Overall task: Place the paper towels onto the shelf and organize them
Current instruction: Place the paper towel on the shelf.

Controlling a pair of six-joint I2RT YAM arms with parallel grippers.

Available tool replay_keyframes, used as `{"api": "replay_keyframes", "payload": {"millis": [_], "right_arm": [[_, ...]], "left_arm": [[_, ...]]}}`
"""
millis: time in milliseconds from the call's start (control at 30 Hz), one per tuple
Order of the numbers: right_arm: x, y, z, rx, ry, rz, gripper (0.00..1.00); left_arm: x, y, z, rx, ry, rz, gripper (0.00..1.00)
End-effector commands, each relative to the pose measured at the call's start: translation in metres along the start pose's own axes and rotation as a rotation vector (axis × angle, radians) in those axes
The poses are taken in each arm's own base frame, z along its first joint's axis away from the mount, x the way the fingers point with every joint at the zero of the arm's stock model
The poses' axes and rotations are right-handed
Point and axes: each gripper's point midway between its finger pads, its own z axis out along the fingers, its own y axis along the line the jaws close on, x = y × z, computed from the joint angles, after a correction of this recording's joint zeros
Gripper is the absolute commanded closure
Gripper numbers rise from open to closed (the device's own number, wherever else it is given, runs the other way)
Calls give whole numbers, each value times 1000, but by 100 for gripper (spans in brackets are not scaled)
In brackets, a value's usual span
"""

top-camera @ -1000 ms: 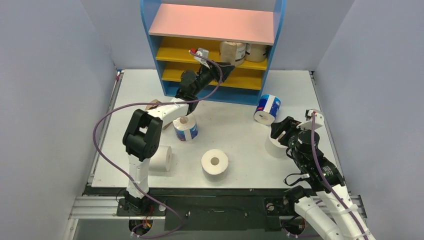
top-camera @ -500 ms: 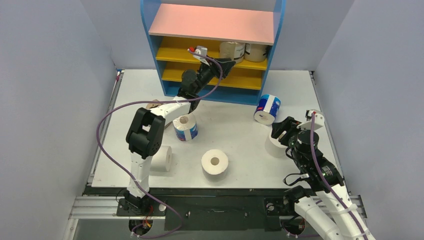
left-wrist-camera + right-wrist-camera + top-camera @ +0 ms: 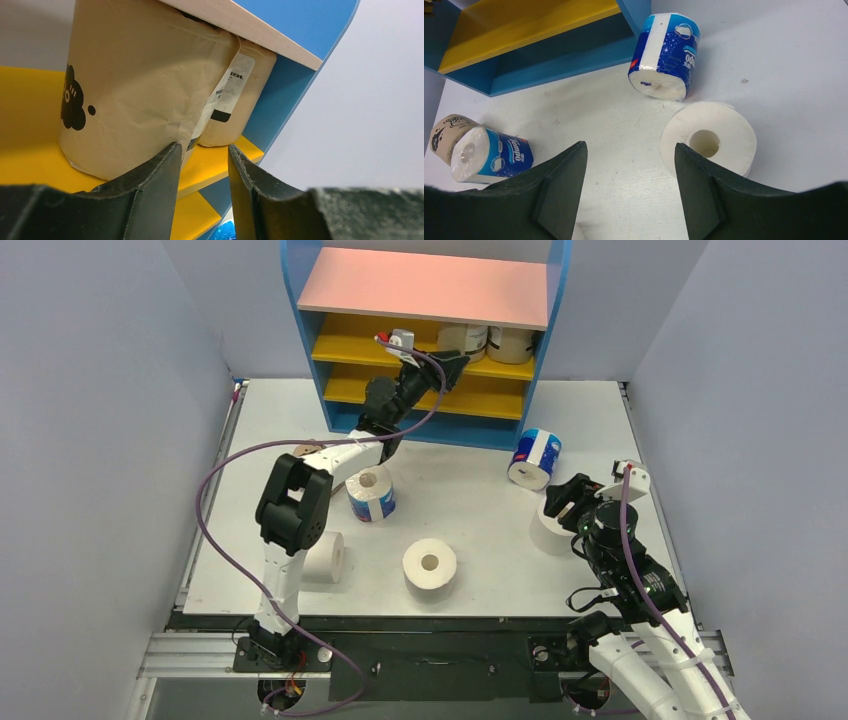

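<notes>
**A:** Where are our left jaws?

**B:** Our left gripper (image 3: 203,148) is up at the shelf (image 3: 425,285); the jaws are only narrowly parted and hold nothing. A tan-wrapped roll (image 3: 135,85) stands upright on the yellow board (image 3: 25,125) just past the left fingertip; we cannot tell whether it touches. A second tan roll (image 3: 245,95) stands farther ahead, beyond the first.

**A:** And the right?

**B:** Our right gripper (image 3: 630,147) hangs over the table (image 3: 784,75), jaws spread wide and empty. A plain white roll (image 3: 709,137) lies core-up just ahead of the right finger; a blue-and-white roll (image 3: 669,55) lies on its side farther ahead. Another printed roll (image 3: 494,155) lies off to the left of the jaws.

**A:** How will the white one handle?

**B:** We judge it light and soft; it should give under pressure. We would straddle its round side at mid-height, or put one finger down the hollow core, and squeeze gently; a hard clench would dent it.
</notes>
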Motion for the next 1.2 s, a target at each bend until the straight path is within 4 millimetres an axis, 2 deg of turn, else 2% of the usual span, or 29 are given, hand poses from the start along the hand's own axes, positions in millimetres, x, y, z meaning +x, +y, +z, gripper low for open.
{"api": "replay_keyframes", "payload": {"millis": [0,567,867,1167], "right_arm": [[-10,-1,1,5,-52,10,40],[-4,-6,5,27,-43,9,40],[-2,-7,6,34,-42,6,40],[-2,-7,7,33,-38,4,40]], "left_arm": [[-22,3,9,-2,-60,36,63],[-20,19,16,-22,-56,34,63],[-17,18,19,-6,-52,21,63],[-27,11,15,4,-71,33,63]]}}
